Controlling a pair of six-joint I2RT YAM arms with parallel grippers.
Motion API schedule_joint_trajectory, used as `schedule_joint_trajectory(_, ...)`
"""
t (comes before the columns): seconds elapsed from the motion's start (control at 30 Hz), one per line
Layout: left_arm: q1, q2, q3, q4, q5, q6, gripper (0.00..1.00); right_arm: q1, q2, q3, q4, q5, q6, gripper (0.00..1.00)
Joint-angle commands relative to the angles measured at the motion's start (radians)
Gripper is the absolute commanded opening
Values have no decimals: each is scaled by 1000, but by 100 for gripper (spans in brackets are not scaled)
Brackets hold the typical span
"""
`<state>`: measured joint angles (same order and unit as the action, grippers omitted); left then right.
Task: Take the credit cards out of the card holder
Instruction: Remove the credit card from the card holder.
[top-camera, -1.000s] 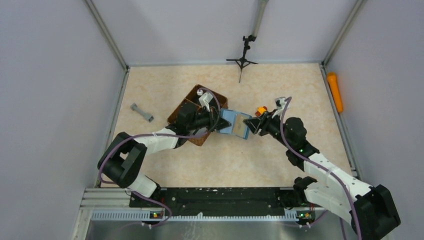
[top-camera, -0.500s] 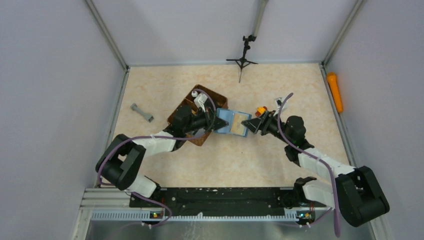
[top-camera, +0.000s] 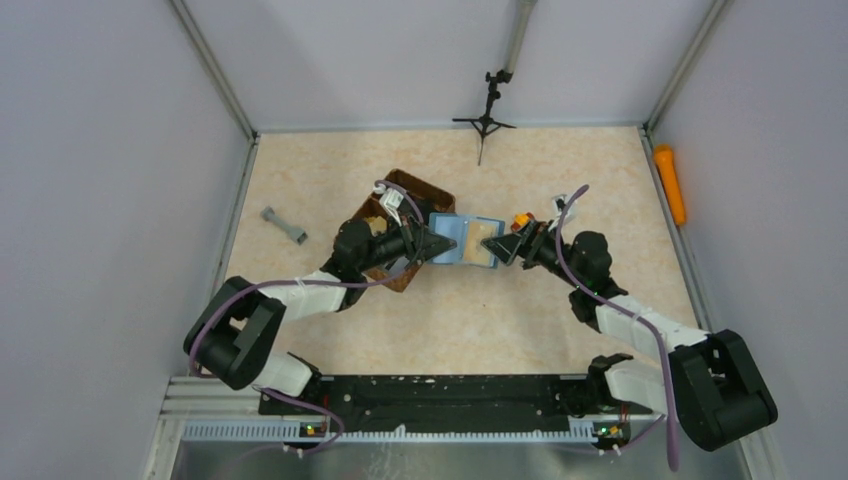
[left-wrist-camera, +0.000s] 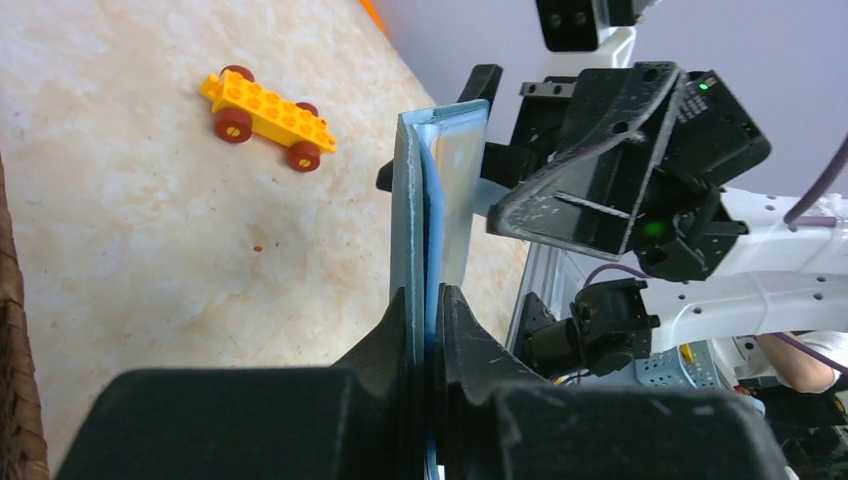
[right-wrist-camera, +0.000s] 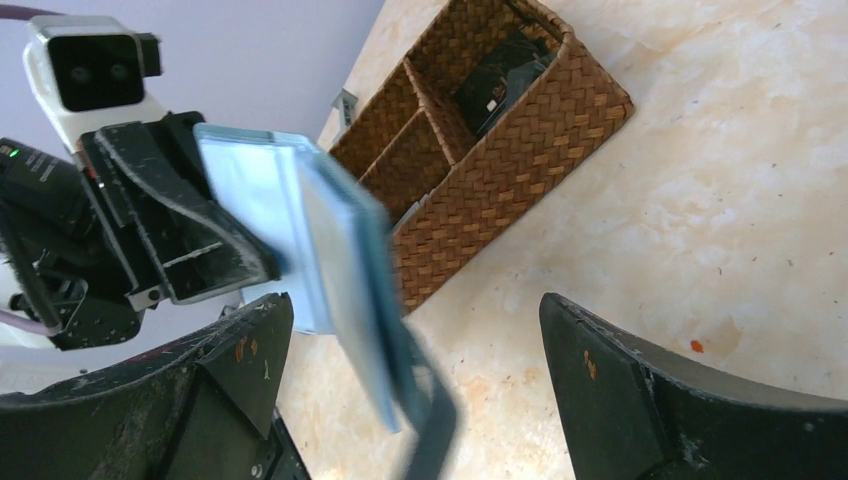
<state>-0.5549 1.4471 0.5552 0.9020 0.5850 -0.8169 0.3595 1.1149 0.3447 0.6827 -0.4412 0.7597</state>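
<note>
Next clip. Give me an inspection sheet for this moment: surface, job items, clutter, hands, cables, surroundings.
Surface: beige marbled table, a few small specks.
Job's things: teal-blue card holder held between the two arms; no loose cards seen.
Clutter: brown woven divided basket, dark item in one compartment; yellow brick toy car; grey dumbbell-shaped part.
Hands: left hand shut on the card holder; right hand open, fingers either side of it.
Cables: purple cables along both arms.
Surroundings: pale walls; black tripod at far edge; orange cylinder by right wall.
</note>
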Motion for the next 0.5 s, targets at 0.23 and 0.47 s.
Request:
schedule_joint_trajectory(0.23, 17, -72, -29, 176, 11, -27, 0, -33, -25, -43, 112, -22, 14, 89)
schedule_joint_trajectory(0.47, 25, -55, -28, 190, 20, -44, 0, -34, -73, -84, 232, -77, 42, 47)
